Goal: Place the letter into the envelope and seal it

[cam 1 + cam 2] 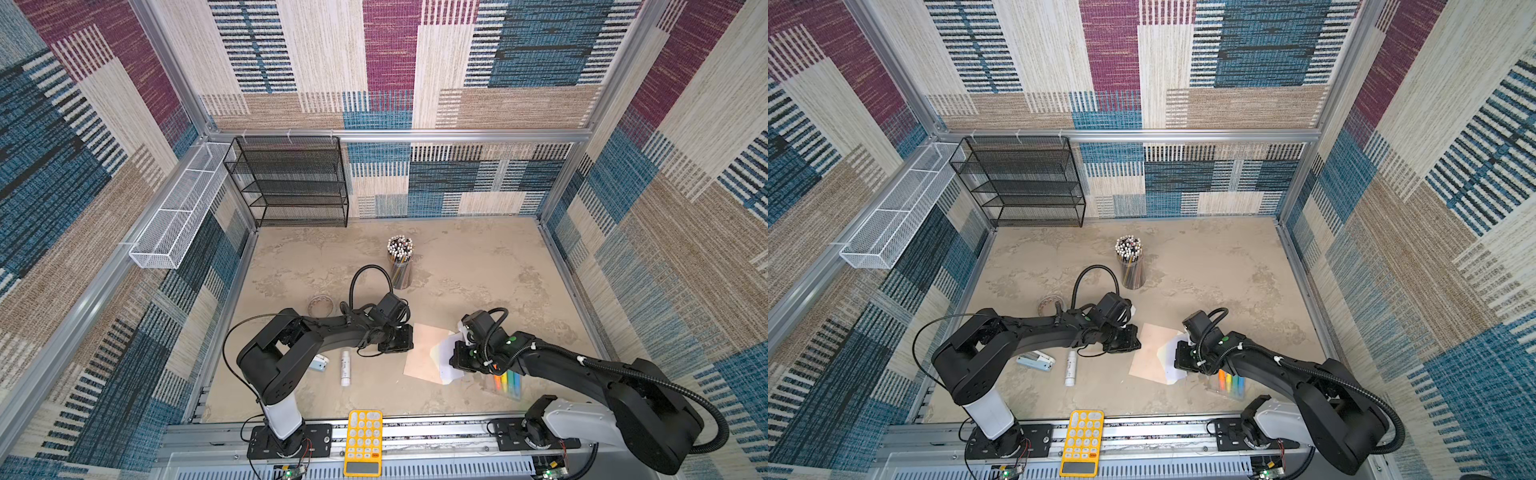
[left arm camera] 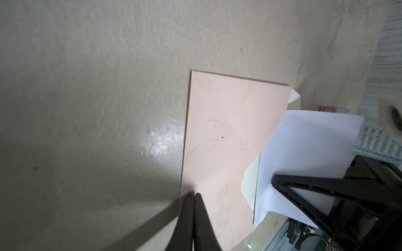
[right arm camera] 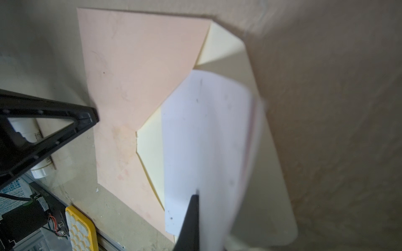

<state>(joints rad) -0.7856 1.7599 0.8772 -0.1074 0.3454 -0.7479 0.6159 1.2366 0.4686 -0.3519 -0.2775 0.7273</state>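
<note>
Jaws of the right gripper point(image 3: 194, 196) are pressing together on one edge of the letter point(image 3: 206, 130), holding the white sheet curved and partly lifted off the table point(image 1: 478, 266). Jaws of the left gripper point(image 2: 193, 194) are standing closed, tip against tip, with the fingertips point(image 3: 92, 118) resting on the envelope's point(image 3: 134, 65) long edge opposite its opening (whether any paper is being pinched between them cannot be told).

In both top views the envelope point(image 1: 424, 353) is lying flat just right of the frame's centre, in the lower half, between the two grippers. Its pointed flap point(image 3: 219, 43) is standing open, showing the cream inner side. The letter point(image 1: 444, 348) is overlapping the envelope's right-hand portion, covering the cream-lined mouth. Whether its leading edge is sitting inside the pocket or only lying over it cannot be told.

Other items noted in a top view:
- A white glue stick point(image 1: 345, 368) is lying to the left of the envelope, well apart from it.
- A yellow calculator point(image 1: 363, 442) is sitting at the bottom centre, on the front rail.
- A pencil cup point(image 1: 400, 264) is standing upright above the envelope, towards the frame's middle.
- A set of coloured markers point(image 1: 508, 383) is lying beneath the right arm.
</note>
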